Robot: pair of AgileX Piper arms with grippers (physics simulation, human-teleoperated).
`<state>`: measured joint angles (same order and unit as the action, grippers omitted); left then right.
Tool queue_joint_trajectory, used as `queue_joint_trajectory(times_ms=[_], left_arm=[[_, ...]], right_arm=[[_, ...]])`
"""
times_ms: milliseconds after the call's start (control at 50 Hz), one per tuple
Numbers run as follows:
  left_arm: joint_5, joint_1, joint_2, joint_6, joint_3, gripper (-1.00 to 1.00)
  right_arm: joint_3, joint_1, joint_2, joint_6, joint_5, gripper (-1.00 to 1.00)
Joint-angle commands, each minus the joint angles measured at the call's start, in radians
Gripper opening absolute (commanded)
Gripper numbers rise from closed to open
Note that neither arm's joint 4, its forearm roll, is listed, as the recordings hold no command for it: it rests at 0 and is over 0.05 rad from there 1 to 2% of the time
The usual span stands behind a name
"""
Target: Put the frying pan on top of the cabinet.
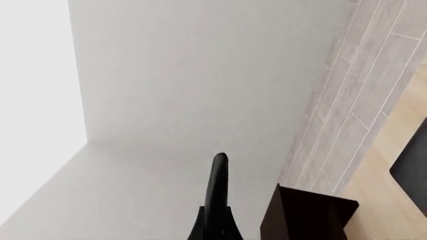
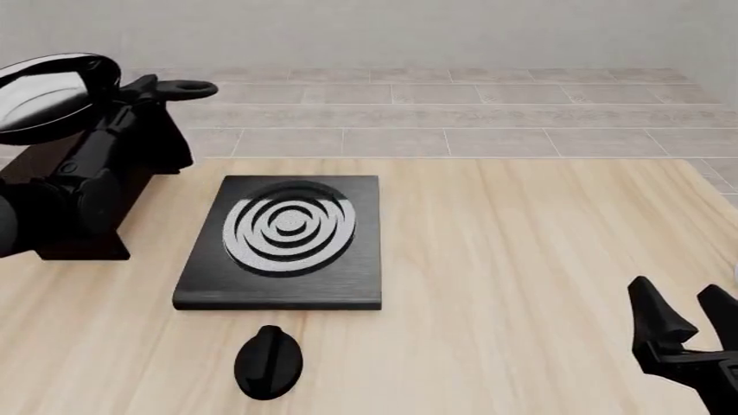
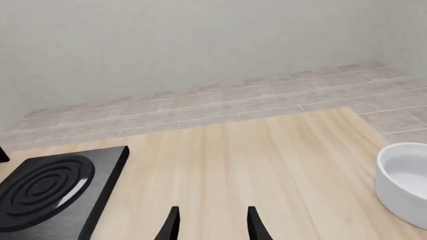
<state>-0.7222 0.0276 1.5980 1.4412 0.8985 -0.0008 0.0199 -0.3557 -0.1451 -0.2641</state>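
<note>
Nearest, low at the right edge of the front view: right gripper [image 2: 680,294], fingers spread wide, holding nothing, parked off to the side, probably to leave the left arm room to work.

From the left, then:

- Far left, lifted clear of the table [image 2: 519,259]: frying pan [image 2: 52,95], tilted so the glossy pale inside faces the camera, looped handle pointing right.
- Clamped on that handle close to the bowl: left gripper [image 2: 136,104]. Jaws read as closed on it, judging by a pan hanging in the air with nothing under it. Pinched near the bowl, presumably, to keep the weight close and the pan steady.
- Below the pan and arm, standing on the table: cabinet [image 2: 81,246], mostly hidden in the front view, one dark brown corner showing in the left wrist view. Pan above it or nearly so, not yet resting on the flat top. Exact alignment over the top not clear from here.
- Middle: stove plate [image 2: 283,242] with white rings, lying flat.
- Just in front of it: oval knob [image 2: 268,361], apart from the plate.
- Right, seen only from the right wrist: white bowl [image 3: 407,185].

Count: two grippers, and one each of pan, cabinet, stove plate, knob and bowl.
</note>
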Motion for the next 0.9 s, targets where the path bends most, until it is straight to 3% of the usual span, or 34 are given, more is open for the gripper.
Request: queue_joint_trajectory(times_ms=[20,900], left_arm=[[-0.037,-0.012,-0.009,0.006,0.002,-1.00],[-0.120,-0.041,0.076,-0.034,-0.035,-1.00]], right_arm=[[0.000,-0.005,-0.003,0.003,-0.002,1.00],[0.000,-0.007,-0.033,0.007,-0.025,1.00]])
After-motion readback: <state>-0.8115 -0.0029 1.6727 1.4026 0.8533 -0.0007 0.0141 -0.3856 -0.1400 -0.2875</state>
